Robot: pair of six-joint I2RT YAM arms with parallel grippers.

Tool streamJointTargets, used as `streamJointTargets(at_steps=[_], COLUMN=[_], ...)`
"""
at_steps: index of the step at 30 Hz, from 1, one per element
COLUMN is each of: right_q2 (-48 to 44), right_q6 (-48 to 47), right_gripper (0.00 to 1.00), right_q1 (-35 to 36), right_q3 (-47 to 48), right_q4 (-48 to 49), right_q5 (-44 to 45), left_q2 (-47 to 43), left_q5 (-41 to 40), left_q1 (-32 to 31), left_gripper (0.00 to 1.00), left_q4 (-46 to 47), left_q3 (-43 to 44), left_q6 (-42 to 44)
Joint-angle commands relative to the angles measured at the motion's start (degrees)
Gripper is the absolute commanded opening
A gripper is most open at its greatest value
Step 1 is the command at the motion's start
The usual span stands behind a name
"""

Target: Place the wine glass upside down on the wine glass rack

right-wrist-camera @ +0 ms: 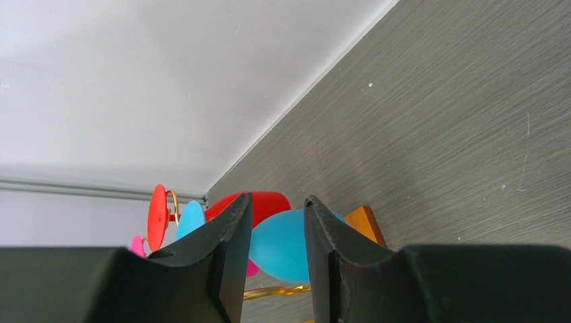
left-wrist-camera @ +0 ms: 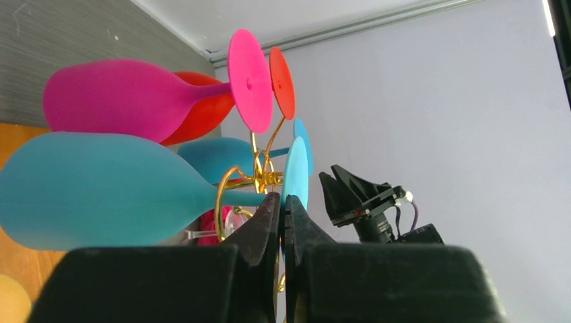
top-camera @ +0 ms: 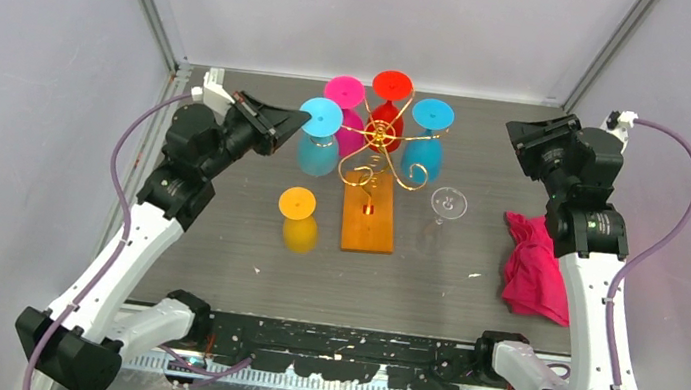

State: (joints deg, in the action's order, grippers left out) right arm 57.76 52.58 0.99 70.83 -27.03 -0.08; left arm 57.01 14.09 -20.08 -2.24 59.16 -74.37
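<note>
- L gripper (top-camera: pixel 298 123): jaws shut, light-blue wine glass held by its foot. Tips pinch the foot of a light-blue plastic wine glass (top-camera: pixel 317 156) hanging on the gold wire wine glass rack w/ orange wooden base (top-camera: pixel 367 223).
- R gripper (top-camera: pixel 514 132): jaws part-open, empty, well apart from the rack, at its 3 o'clock.
- Opaque yellow wine glass (top-camera: pixel 299 221): on table, rim down, foot up, axis vertical. Lies at 6 o'clock from L gripper; L arm nearer.
- Clear wine glass (top-camera: pixel 448 205): on table at 7 o'clock from R gripper; R arm nearer. Attitude unclear.
- Judgement: which glass goes next can't be told.
</note>
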Motion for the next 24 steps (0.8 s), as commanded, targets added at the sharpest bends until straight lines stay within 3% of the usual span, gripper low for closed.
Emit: streamJointTargets(at_steps=[1,24], right_q2=[-0.5,-2.4], right_q6=[-0.6,0.4], right_gripper=[0.40,0.40], right_q1=[-0.2,-0.2], right_q3=[1.8,0.0], right_q4=[2.7,2.6], right_q5=[-1.2,-1.2], left_q2=[-2.9,-3.5], left_q5=[-0.4,5.4], left_q1=[0.4,-0.3], left_gripper=[0.00,0.01], left_q4=[-0.4,-0.5], left_q3=[-1.1,-3.2], left_q6=[0.5,-0.7])
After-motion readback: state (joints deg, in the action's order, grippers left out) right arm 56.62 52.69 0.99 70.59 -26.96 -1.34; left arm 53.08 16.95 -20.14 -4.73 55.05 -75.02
